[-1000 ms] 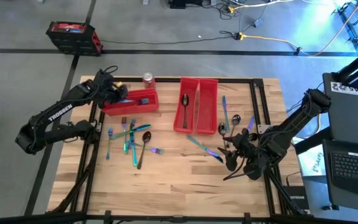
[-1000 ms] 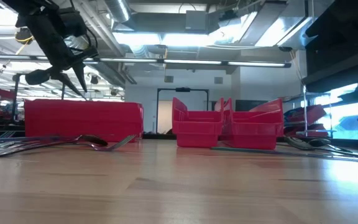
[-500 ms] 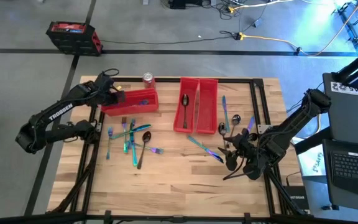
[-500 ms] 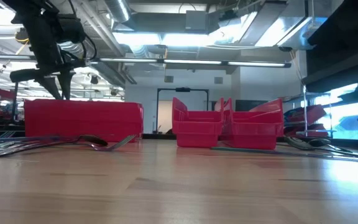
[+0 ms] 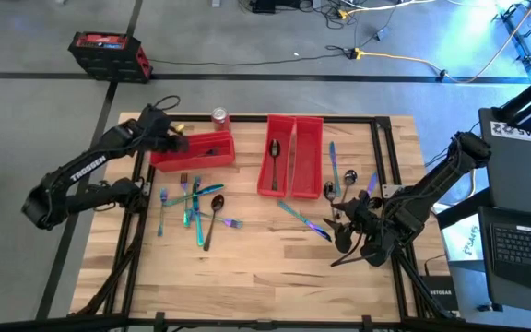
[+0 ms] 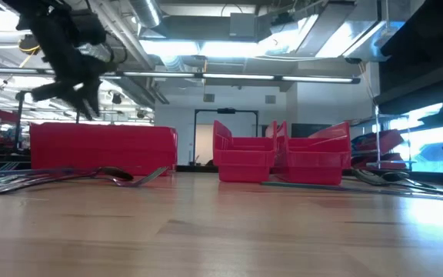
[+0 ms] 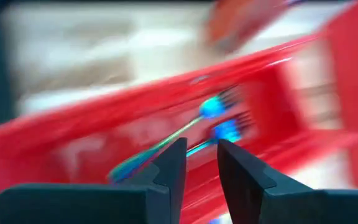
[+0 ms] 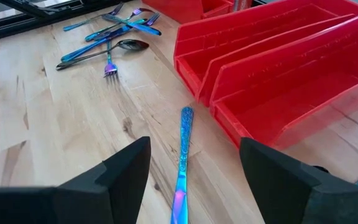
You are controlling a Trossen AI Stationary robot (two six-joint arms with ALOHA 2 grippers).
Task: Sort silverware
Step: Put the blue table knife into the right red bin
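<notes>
My left gripper (image 5: 171, 141) hangs over the left end of the left red bin (image 5: 194, 149), its fingers a narrow gap apart with nothing between them (image 7: 201, 163). Two blue forks (image 7: 219, 118) lie in that bin below it. Loose silverware (image 5: 194, 205) lies in a heap on the table in front of the bin. A dark spoon (image 5: 274, 152) lies in the middle bin (image 5: 276, 166). A blue knife (image 8: 182, 155) lies on the wood ahead of my right gripper (image 5: 339, 232), which stands open above the table at the right.
A second long red bin (image 5: 307, 157) stands beside the middle one. More silverware (image 5: 348, 177) lies to its right. A red soda can (image 5: 219, 117) stands at the far edge behind the left bin. A laptop (image 5: 524, 242) sits off the table's right side.
My left gripper has rolled about its own axis while staying over the left bin; its fingers in the low view have swung from slanting to pointing down and back to a slant. The right arm has kept still.
</notes>
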